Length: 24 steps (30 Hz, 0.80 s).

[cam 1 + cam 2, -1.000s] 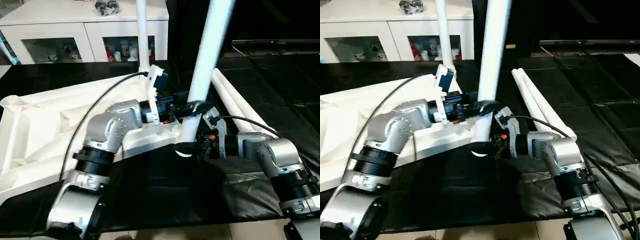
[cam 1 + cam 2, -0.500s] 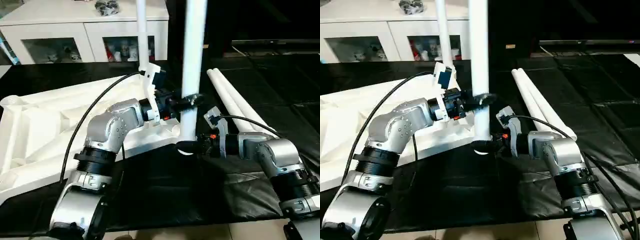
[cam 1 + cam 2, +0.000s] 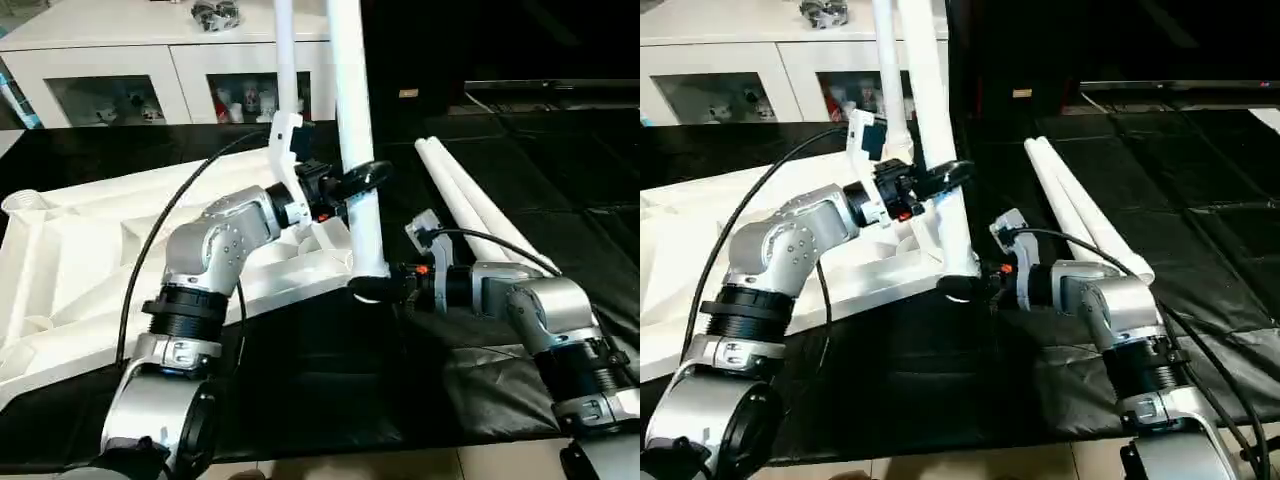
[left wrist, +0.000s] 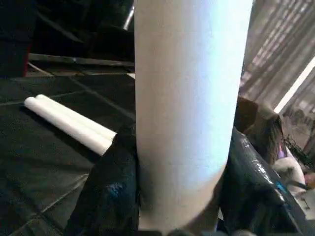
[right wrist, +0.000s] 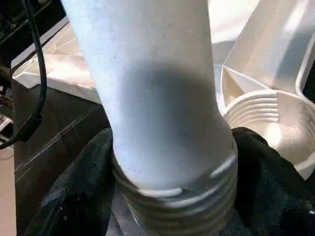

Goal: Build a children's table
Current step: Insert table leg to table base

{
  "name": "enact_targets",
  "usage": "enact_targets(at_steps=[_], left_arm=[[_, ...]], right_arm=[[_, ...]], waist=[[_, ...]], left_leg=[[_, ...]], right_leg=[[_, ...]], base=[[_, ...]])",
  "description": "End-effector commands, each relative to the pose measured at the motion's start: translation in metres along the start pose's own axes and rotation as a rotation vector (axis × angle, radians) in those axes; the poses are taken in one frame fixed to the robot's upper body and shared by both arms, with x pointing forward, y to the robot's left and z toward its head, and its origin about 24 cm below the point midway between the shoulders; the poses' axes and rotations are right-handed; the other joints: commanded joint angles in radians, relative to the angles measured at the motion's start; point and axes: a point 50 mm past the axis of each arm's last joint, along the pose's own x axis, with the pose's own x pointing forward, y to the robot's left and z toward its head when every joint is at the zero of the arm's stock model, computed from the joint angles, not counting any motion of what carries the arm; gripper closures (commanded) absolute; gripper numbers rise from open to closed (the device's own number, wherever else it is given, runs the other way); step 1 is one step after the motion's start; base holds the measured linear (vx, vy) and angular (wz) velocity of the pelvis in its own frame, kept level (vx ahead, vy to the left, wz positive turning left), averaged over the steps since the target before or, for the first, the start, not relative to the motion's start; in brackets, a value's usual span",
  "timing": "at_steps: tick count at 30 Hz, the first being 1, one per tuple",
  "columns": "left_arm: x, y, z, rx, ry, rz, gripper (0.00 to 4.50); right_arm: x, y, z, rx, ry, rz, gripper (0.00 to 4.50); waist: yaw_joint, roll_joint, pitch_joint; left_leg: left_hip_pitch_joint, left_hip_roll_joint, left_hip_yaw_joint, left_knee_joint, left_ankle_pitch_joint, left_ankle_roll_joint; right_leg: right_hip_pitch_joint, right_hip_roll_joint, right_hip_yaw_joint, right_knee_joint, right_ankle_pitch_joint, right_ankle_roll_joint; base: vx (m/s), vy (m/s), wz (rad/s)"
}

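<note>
Table top (image 3: pixel 80 260) lies upside down on the black mat (image 3: pixel 330 380), ribbed underside up, at left. One leg (image 3: pixel 283 60) already stands upright at its far right corner.

Second leg (image 3: pixel 352 150) held near-upright, leaning a little to the left, just off the top's near right corner. Both claws are on it.

Left claw (image 3: pixel 362 178) clamped on the leg at mid-height; in the left wrist view its black fingers (image 4: pixel 110 191) press on both sides of the white tube (image 4: pixel 187 113).

Right claw (image 3: pixel 372 287) clamped on the leg's lower end, low over the mat. The right wrist view shows black fingers (image 5: pixel 74 196) on either side of the threaded end (image 5: pixel 172 201), with the ridged corner socket (image 5: pixel 268 128) just beside it. The leg end is not in the socket.

Two more legs (image 3: pixel 470 210) lie side by side on the mat at right, touching each other, running from far to near, beyond the right forearm.

White cabinet (image 3: pixel 170 70) with glass doors stands at the far side, small items behind the glass.
</note>
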Motion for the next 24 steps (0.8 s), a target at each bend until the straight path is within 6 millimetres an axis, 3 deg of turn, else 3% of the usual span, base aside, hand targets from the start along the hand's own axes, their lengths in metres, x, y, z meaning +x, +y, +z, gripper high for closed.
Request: enact_targets(at_steps=[1,2,3,6,8,9,10,11,12,14,17,18,24], left_arm=[[0.002,0.002,0.008,0.009,-0.015,0.038,2.67],[0.002,0.002,0.009,0.01,-0.021,0.047,2.67],[0.001,0.003,0.011,0.012,-0.026,0.056,2.67],[-0.001,0.007,0.017,0.035,-0.035,0.102,2.67],[-0.002,0.008,0.019,0.039,-0.036,0.115,2.67],[-0.003,0.009,0.02,0.037,-0.036,0.121,2.67],[-0.004,0.01,0.023,0.037,-0.03,0.141,2.67],[-0.004,0.012,0.024,0.038,-0.022,0.159,2.67],[-0.006,0.014,0.027,0.04,-0.014,0.184,2.67],[-0.006,0.016,0.029,0.042,-0.013,0.201,2.67],[-0.009,0.02,0.031,0.035,-0.005,0.251,2.67],[-0.009,0.02,0.031,0.033,-0.004,0.253,2.67],[-0.009,0.017,0.033,0.035,0.01,0.238,2.67]], right_arm=[[-0.001,-0.002,0.011,-0.032,-0.05,-0.033,1.49],[-0.001,-0.003,0.013,-0.008,-0.068,-0.041,1.49],[-0.002,-0.005,0.014,0.008,-0.087,-0.054,0.95],[-0.005,-0.011,0.018,0.029,-0.146,-0.108,0.79],[-0.005,-0.009,0.02,0.06,-0.17,-0.086,0.59],[-0.005,-0.007,0.021,0.047,-0.178,-0.08,0.47],[-0.006,-0.005,0.021,0.032,-0.189,-0.067,0.36],[-0.008,-0.004,0.021,0.028,-0.199,-0.058,0.36],[-0.009,-0.003,0.021,0.029,-0.207,-0.053,0.31],[-0.012,-0.004,0.021,0.011,-0.209,-0.056,0.08],[-0.026,-0.009,0.023,0.0,-0.234,-0.098,0.02],[-0.029,-0.008,0.025,-0.003,-0.248,-0.088,0.0],[-0.035,-0.006,0.032,-0.043,-0.275,-0.09,0.0]], waist=[[0.004,-0.013,-0.088],[0.003,-0.013,-0.089],[0.003,-0.013,-0.088],[0.002,-0.004,-0.089],[0.003,-0.006,-0.089],[0.005,0.002,-0.089],[0.004,-0.002,-0.09],[0.006,0.001,-0.091],[0.006,-0.005,-0.091],[0.008,-0.004,-0.092],[0.014,-0.008,-0.09],[0.015,-0.005,-0.09],[0.016,-0.007,-0.09]], left_leg=[[-0.001,0.019,-0.002,-0.048,-0.017,0.082],[-0.001,0.02,-0.002,-0.048,-0.017,0.083],[0.0,0.02,-0.002,-0.048,-0.02,0.083],[0.0,0.02,-0.005,-0.048,-0.02,0.073],[0.0,0.017,-0.003,-0.048,-0.033,0.073],[0.001,0.018,-0.005,-0.049,-0.034,0.073],[0.001,0.019,-0.005,-0.048,-0.031,0.075],[0.002,0.02,-0.006,-0.048,-0.028,0.076],[0.001,0.019,-0.005,-0.048,-0.027,0.077],[0.001,0.018,-0.006,-0.048,-0.025,0.077],[0.002,0.02,-0.005,-0.049,-0.026,0.073],[0.001,0.018,-0.005,-0.048,-0.026,0.074],[0.0,0.017,-0.005,-0.047,-0.022,0.081]], right_leg=[[0.077,-0.057,0.059,-0.06,-0.163,-0.159],[0.077,-0.057,0.059,-0.059,-0.16,-0.16],[0.077,-0.057,0.058,-0.059,-0.157,-0.164],[0.075,-0.058,0.058,-0.059,-0.153,-0.166],[0.079,-0.057,0.058,-0.06,-0.157,-0.164],[0.078,-0.057,0.057,-0.059,-0.156,-0.164],[0.077,-0.055,0.057,-0.059,-0.144,-0.163],[0.077,-0.055,0.056,-0.057,-0.132,-0.166],[0.079,-0.054,0.057,-0.056,-0.122,-0.165],[0.079,-0.056,0.056,-0.055,-0.122,-0.167],[0.079,-0.058,0.058,-0.055,-0.136,-0.167],[0.079,-0.057,0.057,-0.056,-0.138,-0.165],[0.077,-0.056,0.055,-0.057,-0.144,-0.163]], base=[[0.0,0.0,0.0],[0.0,0.0,0.0],[0.0,0.0,0.0],[0.0,0.0,0.0],[0.0,0.0,0.0],[0.0,0.0,0.0],[0.0,0.0,0.0],[0.0,0.0,0.0],[0.0,0.0,0.0],[0.0,0.0,0.0],[0.0,0.0,0.0],[0.0,0.0,0.0],[0.0,0.0,0.0]])
